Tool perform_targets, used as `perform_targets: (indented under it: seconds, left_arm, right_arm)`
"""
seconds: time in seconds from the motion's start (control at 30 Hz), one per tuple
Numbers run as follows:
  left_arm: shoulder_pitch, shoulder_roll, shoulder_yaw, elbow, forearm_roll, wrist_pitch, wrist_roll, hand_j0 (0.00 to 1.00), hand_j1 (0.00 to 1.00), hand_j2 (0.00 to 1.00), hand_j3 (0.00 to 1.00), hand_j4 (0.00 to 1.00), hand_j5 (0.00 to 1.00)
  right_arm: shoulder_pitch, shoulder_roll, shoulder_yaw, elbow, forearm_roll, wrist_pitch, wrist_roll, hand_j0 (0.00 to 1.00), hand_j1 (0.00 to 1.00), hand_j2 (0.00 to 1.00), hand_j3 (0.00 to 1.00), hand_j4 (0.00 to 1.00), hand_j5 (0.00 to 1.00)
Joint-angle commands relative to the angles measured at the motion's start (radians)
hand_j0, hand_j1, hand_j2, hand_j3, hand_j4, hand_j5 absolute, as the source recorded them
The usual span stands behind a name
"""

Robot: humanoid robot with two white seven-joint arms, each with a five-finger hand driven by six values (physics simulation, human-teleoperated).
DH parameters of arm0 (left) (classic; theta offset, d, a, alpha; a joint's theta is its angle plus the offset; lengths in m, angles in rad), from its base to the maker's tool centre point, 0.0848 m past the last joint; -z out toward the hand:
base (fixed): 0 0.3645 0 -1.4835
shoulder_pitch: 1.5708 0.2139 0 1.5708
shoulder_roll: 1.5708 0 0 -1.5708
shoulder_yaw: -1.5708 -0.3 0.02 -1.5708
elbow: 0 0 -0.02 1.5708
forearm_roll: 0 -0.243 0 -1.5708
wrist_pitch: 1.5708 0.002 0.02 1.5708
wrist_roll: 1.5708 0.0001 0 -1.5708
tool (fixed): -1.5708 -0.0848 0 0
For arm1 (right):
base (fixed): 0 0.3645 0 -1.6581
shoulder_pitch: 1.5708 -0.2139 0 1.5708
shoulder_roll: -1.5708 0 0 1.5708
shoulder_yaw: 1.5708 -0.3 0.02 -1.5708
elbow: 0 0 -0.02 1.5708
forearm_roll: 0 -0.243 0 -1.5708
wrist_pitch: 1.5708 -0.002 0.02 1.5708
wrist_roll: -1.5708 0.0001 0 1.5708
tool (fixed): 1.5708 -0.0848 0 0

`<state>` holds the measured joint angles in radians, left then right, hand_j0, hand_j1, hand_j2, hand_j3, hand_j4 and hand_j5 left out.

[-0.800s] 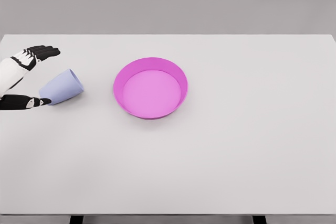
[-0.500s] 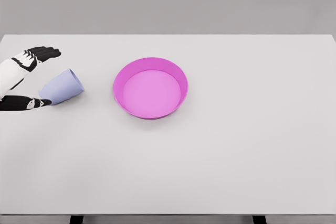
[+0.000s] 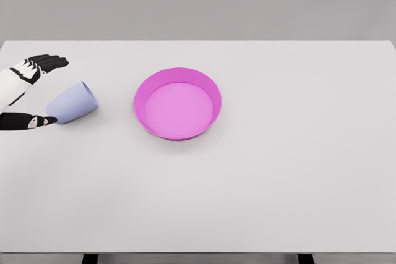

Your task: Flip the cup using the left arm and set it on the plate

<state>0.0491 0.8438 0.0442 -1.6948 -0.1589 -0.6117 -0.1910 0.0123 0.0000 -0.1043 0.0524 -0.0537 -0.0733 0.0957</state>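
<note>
Change since the earlier frames: I see very little. My left hand [image 3: 25, 94] has drawn back slightly toward the left edge; the fingertips [image 3: 59, 61] sit a touch further left than before, and so does the thumb tip. The cup [image 3: 73, 103] and the plate [image 3: 177, 104] have not moved.

Left hand: it comes in at the far left edge, spread wide, with the fingers reaching out above the cup and the thumb [image 3: 37, 120] stretched along the table below it. I am holding nothing.

Contact: the thumb tip looks to be just at the closed end of the cup; I cannot tell whether it touches. The fingers are clear of the cup.

Cup: pale blue, lying on its side on the white table [image 3: 278, 177], its closed end toward my hand and its wider end toward the plate.

Plate: pink and round with a raised rim, standing right of the cup, near but apart from it.
</note>
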Motion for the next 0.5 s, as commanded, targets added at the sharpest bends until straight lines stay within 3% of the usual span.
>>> perform_targets:
  seconds: [0.0,0.33,0.47]
  left_arm:
    - [0.0,-0.011,0.014,-0.005,0.01,0.001,-0.01,1.0,1.0,1.0,1.0,1.0,1.0]
    - [-0.005,0.041,-0.003,-0.026,0.004,0.001,-0.007,1.0,1.0,1.0,1.0,1.0,1.0]
    - [-0.008,0.055,-0.066,-0.037,0.013,0.001,-0.008,1.0,1.0,1.0,1.0,1.0,1.0]
  right_arm:
    - [0.0,0.0,0.0,0.0,0.0,0.001,0.001,1.0,1.0,1.0,1.0,1.0,1.0]
    - [0.0,0.0,0.0,0.0,0.0,0.0,-0.001,1.0,1.0,1.0,1.0,1.0,1.0]
    - [0.0,0.0,0.0,0.0,0.0,0.001,0.001,1.0,1.0,1.0,1.0,1.0,1.0]
